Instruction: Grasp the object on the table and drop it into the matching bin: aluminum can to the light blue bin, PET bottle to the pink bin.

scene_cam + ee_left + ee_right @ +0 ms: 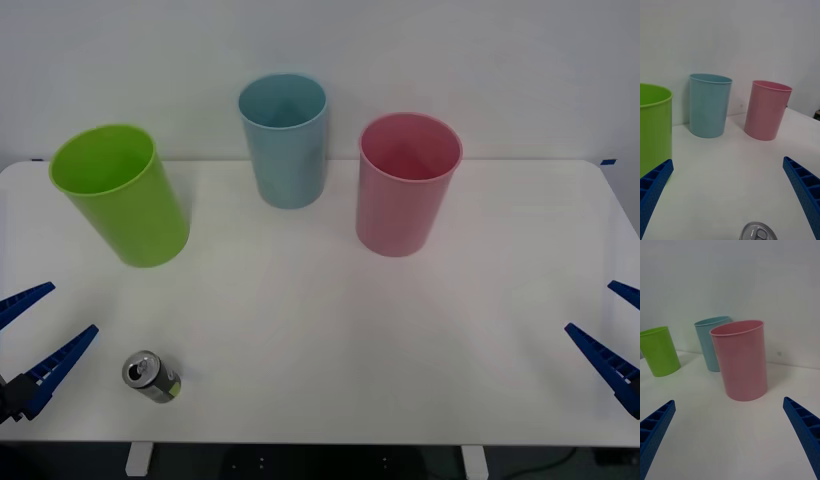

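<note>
Front view takes in the white table [320,340] with three cups standing upright along its far side: a green cup [122,195] on the robot's left, the light blue bin [285,140] in the middle and farthest back, and the pink bin [405,185] to its right. All three stand apart from one another, well away from both grippers, and bare tabletop lies between them and the near edge.

The can [152,377] stands near the front edge on the left side, its silver pull-tab top showing. It sits just beside the left gripper [25,340], a little to the inside of the nearer blue finger [60,365] and not touching it. From the left wrist, the can top [759,231] lies low between the two spread fingers, close in, with nothing between it and them.

The left gripper's fingers are spread wide, holding nothing. The right gripper [615,335] hangs at the table's right edge, fingers [805,431] likewise released, facing the pink bin [740,362], far from the can
</note>
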